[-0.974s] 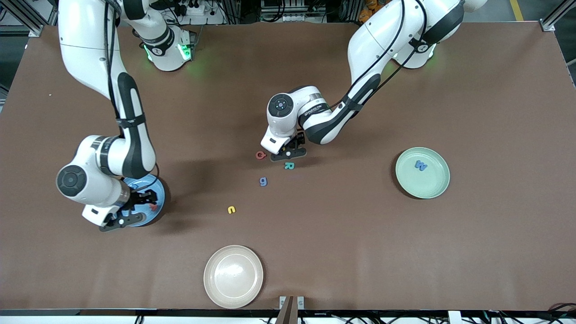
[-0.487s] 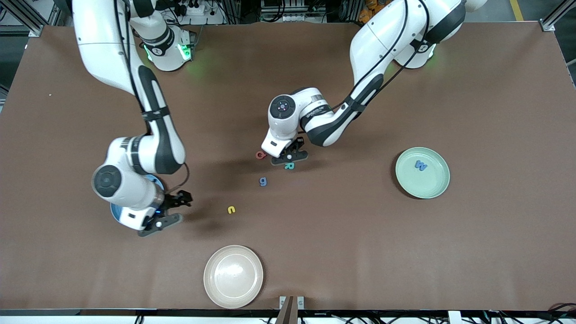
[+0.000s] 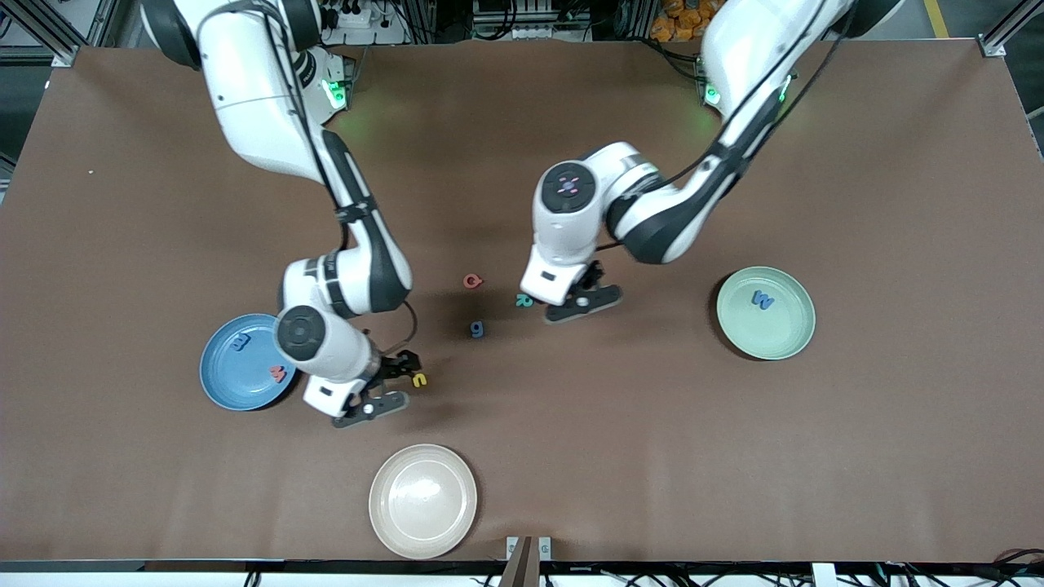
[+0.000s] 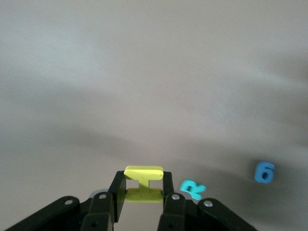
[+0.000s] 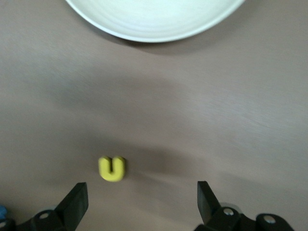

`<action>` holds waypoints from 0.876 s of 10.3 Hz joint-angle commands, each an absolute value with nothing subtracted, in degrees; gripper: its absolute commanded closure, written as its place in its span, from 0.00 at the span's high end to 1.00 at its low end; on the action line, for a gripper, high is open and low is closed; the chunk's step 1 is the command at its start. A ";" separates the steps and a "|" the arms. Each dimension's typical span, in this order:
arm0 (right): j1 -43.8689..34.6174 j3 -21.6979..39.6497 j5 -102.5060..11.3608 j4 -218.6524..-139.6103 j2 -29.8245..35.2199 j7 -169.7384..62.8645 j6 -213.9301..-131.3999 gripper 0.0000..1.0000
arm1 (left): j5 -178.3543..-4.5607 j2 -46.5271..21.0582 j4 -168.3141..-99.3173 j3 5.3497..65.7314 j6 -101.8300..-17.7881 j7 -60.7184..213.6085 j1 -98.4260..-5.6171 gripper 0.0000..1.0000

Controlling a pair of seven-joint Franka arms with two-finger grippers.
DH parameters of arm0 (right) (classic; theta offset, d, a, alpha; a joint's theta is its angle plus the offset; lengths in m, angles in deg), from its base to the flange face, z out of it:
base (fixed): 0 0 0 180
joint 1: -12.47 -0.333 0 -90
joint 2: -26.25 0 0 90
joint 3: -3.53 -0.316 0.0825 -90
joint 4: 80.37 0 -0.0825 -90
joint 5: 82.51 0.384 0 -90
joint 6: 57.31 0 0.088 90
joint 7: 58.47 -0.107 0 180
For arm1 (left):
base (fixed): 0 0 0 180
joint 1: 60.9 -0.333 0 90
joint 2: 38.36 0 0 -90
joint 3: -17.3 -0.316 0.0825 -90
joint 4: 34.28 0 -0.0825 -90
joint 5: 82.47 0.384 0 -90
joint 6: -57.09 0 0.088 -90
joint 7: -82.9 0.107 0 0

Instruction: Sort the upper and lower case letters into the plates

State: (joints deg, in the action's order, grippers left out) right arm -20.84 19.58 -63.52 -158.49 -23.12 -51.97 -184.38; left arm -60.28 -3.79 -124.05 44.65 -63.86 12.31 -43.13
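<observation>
On the brown table [image 3: 734,448], the left gripper [image 4: 142,202] over the teal R [image 3: 524,301] has its fingers pinching a yellow I [image 4: 143,185], seen only in its wrist view. The right gripper [image 3: 383,383] has its fingers spread just beside the yellow n [image 3: 419,380]; closing off-centre could flick it away from the blue plate [image 3: 220,383].

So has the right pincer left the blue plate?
Yes. The right pincer has swung off the blue plate toward the table's middle and now hangs open beside the yellow letter.
</observation>
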 commanded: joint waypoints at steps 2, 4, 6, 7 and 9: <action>-21.01 19.70 -63.43 -152.01 -28.59 -55.47 -182.64 1.00 | -60.41 -10.57 -131.57 50.16 -57.81 20.82 -54.45 0.00; -22.41 19.70 -63.43 -151.83 -29.47 -59.42 -182.90 1.00 | -60.41 -10.76 -131.84 53.32 -52.71 24.25 -60.69 0.00; -22.68 19.70 -63.70 -152.00 -29.82 -59.35 -183.08 1.00 | -60.41 -10.76 -131.92 57.01 -50.58 28.64 -67.89 0.00; -22.77 19.70 -64.22 -152.26 -29.82 -58.91 -183.08 1.00 | -60.41 -10.76 -132.36 58.60 -49.97 31.63 -71.41 0.00; -22.95 19.61 -65.36 -152.44 -29.82 -58.56 -183.17 1.00 | -60.41 -10.76 -133.59 60.89 -49.44 35.16 -76.96 0.00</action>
State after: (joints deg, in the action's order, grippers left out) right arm -23.00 19.58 -63.96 -154.20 -28.74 -58.02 -183.87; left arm -60.28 -9.11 -131.23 58.66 -50.13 32.83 -73.27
